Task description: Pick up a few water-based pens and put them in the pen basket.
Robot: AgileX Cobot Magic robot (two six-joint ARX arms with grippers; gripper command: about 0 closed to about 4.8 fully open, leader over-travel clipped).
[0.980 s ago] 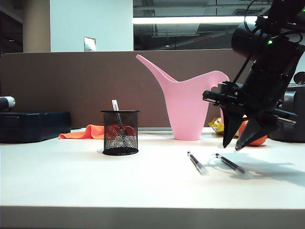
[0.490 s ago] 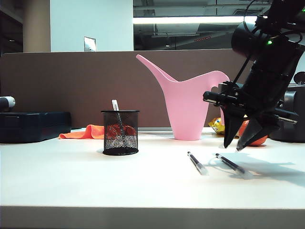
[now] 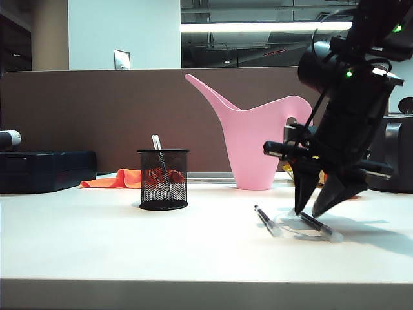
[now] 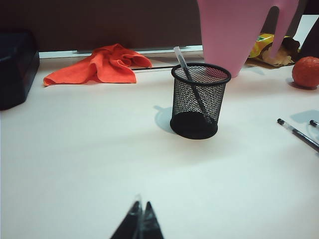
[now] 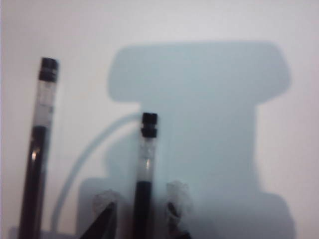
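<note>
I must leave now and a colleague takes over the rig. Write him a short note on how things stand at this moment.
Right gripper: open, tips down at the table, straddling the right-hand pen; not closed on it yet.
Left gripper: shut, empty, raised over the table, well short of the pen basket.
Pens: one pen stands in the basket. Two lie on the table right of it; the other pen lies just left of the straddled one.
Done: one pen in the basket.
Left: close on the straddled pen, carry it to the basket, then likely the last pen.
</note>
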